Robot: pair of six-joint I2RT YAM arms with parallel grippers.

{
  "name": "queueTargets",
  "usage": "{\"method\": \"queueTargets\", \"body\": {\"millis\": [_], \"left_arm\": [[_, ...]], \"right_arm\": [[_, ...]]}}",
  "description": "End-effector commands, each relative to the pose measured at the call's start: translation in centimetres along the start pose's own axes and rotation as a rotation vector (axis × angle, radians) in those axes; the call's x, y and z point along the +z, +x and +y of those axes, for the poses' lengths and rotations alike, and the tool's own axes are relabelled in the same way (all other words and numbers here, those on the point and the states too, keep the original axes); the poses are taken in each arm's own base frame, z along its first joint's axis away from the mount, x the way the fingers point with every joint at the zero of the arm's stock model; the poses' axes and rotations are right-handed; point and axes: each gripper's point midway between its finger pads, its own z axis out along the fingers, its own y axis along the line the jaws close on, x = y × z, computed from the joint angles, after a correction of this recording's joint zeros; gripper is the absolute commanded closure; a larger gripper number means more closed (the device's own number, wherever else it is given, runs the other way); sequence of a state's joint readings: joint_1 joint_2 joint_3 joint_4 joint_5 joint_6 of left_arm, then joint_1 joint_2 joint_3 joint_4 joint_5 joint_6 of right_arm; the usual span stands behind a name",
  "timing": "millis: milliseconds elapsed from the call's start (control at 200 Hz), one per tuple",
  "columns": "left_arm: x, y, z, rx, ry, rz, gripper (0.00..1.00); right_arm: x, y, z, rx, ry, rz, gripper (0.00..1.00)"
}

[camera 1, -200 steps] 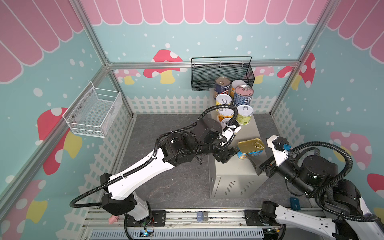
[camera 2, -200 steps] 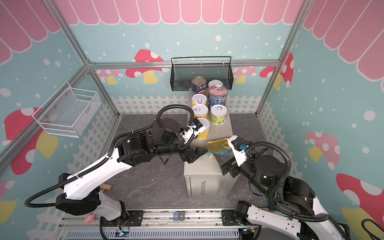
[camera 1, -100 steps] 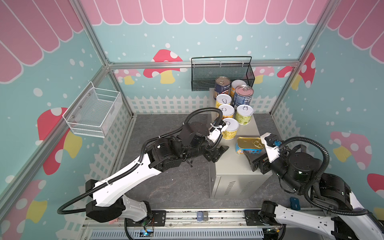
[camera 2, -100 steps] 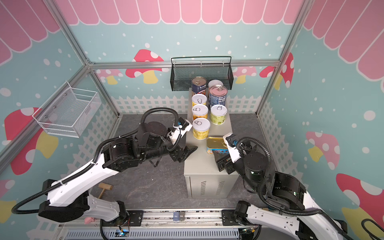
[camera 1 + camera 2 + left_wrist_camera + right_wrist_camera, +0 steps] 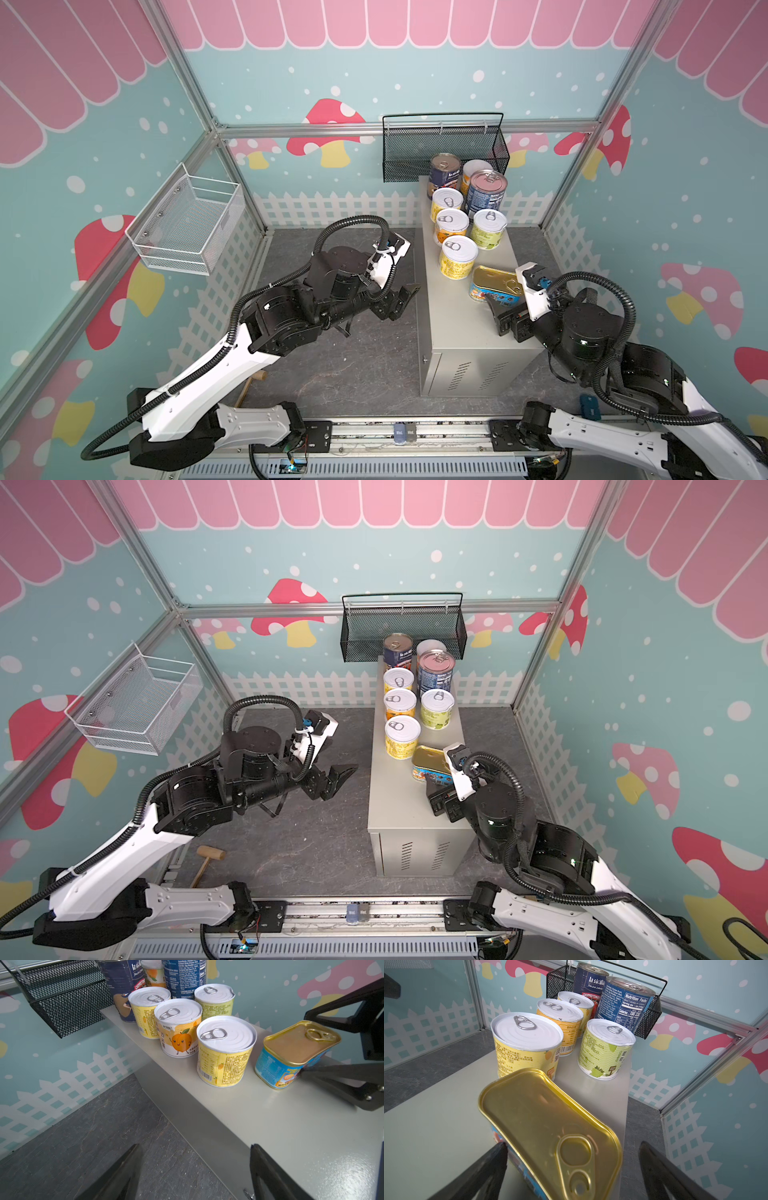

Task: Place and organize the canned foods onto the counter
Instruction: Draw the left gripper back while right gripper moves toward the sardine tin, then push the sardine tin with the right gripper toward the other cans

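Right hand (image 5: pixel 572 1146) wide open, straddling gold tin (image 5: pixel 496 280) resting at surface (image 5: pixel 457 332) right edge, tin's long axis skewed to the jaws; left hand (image 5: pixel 403 300) part-open, empty, off left edge, farther.

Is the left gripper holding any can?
No, the left gripper is empty, its jaws open beside the counter.

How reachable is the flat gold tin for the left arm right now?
Probably not cleanly. The bare counter top between the open left end effector and the gold tin leaves a free path, but the open right end effector straddles the tin, so the two would likely collide.
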State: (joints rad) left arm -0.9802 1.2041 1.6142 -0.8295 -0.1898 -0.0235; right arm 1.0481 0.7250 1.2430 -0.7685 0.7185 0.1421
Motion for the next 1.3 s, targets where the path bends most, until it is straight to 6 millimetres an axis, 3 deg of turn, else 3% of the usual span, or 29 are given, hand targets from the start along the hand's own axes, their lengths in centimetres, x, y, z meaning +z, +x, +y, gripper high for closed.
{"method": "queueTargets", "body": {"millis": [0,485,846,1296], "left_arm": [[-0.6,0.4,0.8,-0.011,-0.021,0.0,0.19],[-0.9,0.7,1.1,-0.02,-0.015,-0.001,0.19],[-0.7,0.8,0.8,-0.028,0.002,0.004,0.19],[-0.7,1.0,0.7,-0.024,0.006,0.003,0.19]], "right_arm": [[0.3,-0.1,-0.7,0.02,0.059,-0.007,0.01],[-0.2,0.5,-2.5,0.073,0.145,0.004,0.01],[-0.9,2.7,-3.9,0.159,0.216,0.103,0.01],[-1.0,1.8,-4.4,0.168,0.247,0.09,0.01]]}}
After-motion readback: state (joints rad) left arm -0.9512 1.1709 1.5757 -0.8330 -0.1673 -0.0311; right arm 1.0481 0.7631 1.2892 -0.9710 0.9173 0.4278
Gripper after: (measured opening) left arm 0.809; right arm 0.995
